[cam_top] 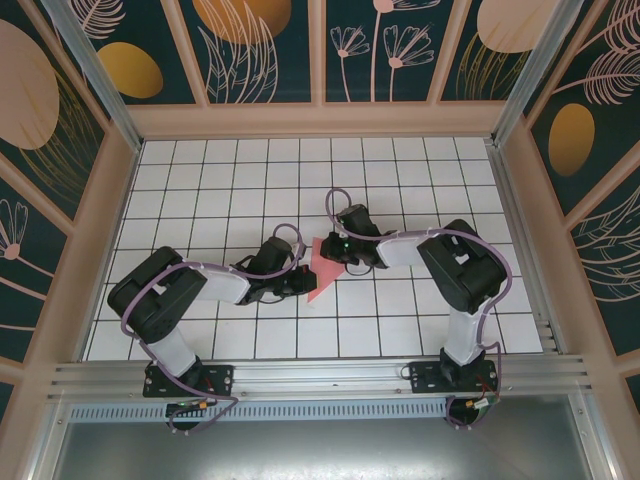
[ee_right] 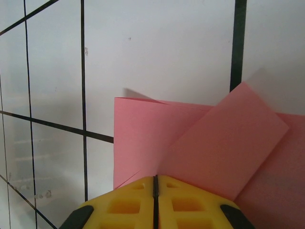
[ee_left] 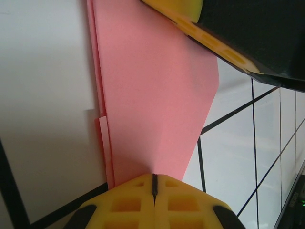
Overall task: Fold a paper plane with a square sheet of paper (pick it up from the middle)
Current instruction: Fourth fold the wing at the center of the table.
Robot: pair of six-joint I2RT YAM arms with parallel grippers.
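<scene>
No text, label, brand, number or sign can be read anywhere.

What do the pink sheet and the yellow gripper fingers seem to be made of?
Sheet: thin matte paper, seemingly; it holds sharp creases and a folded flap. Fingers: probably moulded yellow plastic, smooth, with recessed square pockets.

The folded pink paper (ee_right: pixel 214 143) is pinched between the closed yellow fingers of the left gripper. One flap is laid diagonally across it. The white gridded surface (ee_right: pixel 157 52) is seen behind.
</scene>
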